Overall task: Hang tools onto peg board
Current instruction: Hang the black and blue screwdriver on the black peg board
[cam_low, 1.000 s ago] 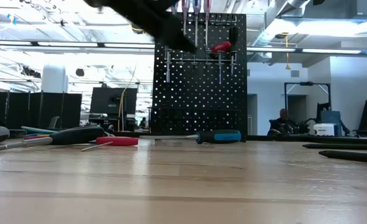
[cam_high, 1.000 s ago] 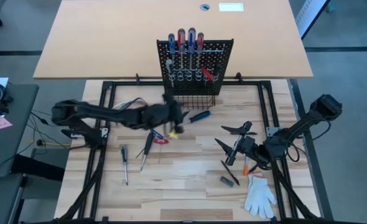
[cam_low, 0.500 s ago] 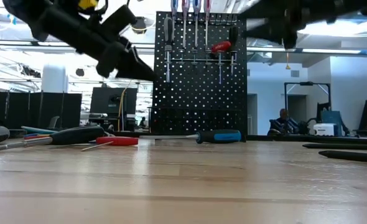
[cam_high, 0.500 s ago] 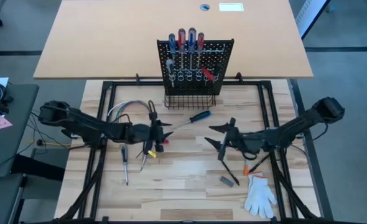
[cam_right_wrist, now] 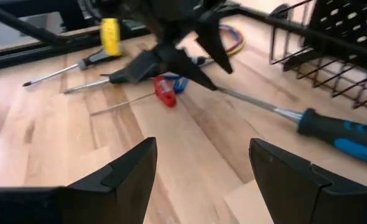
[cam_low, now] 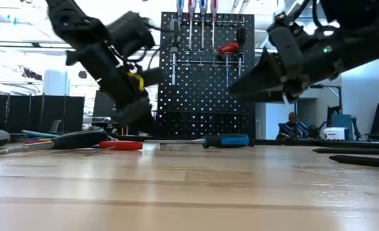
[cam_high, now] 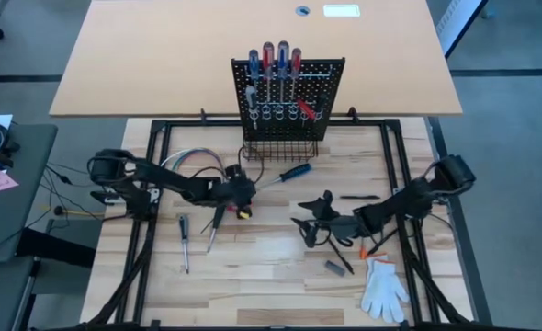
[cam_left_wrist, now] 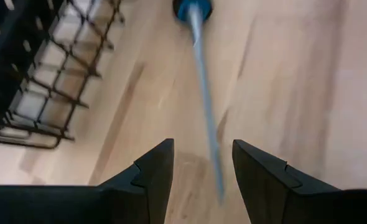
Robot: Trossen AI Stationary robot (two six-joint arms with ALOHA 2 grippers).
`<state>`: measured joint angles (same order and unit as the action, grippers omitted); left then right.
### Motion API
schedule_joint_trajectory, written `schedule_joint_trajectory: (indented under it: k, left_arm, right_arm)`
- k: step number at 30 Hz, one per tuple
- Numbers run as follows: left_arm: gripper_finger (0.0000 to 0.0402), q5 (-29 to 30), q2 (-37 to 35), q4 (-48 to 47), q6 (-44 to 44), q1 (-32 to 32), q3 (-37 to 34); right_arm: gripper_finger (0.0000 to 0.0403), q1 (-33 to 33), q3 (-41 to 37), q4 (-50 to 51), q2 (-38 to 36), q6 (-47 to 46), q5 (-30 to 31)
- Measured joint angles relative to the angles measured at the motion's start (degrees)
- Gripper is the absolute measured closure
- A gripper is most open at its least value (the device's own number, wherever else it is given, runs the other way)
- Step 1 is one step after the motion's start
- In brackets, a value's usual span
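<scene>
The peg board stands upright at the far edge of the wooden bench, already carrying a row of screwdrivers dropped shaft-down through its silver rings, so that their red and blue handles stand up above its top edge; a red-handled one sits lower on its face. Just in front of the peg board's wire basket lies the blue-handled screwdriver, its shaft pointing away from the board toward the left claw. That claw is low over the bench with its two fingers parted and nothing between them; in the left wrist view the thin shaft runs toward the gap between the fingers, which suggests it is lining up to pick this tool by the shaft. Farther from the board than the left claw lie a small red-handled tool and two dark screwdrivers, not yet hung. The right claw hangs on the other side, farther from the board, spread wide and empty, likely waiting clear of the left arm's reach. Well away from the board, a white glove lies at the bench's near corner.
</scene>
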<state>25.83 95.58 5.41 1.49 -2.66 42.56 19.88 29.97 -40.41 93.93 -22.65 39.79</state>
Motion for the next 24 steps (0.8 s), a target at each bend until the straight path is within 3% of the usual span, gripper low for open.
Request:
schedule_joint_trajectory:
  k: [8, 11, 17, 24]
  left_arm:
    - [0.0253, -11.1, 4.5, -3.8, -2.4, -3.0, 3.0]
    - [0.0285, -12.1, 4.6, -4.9, -3.2, -3.4, 3.0]
    - [0.0387, -15.1, 4.7, -5.0, -2.3, -3.8, 3.0]
    - [0.0397, -17.4, 3.8, -4.5, -2.2, -3.4, 2.8]
  right_arm:
    - [0.0139, -1.3, 0.1, -0.5, 0.0, 0.0, -2.8]
    - [0.0139, -1.2, 0.1, -0.4, 0.0, 0.0, -2.9]
    - [0.0139, -1.0, 0.1, -0.3, 0.0, -0.7, -2.9]
    - [0.0139, 0.5, 0.0, 1.5, -3.4, 1.1, -2.5]
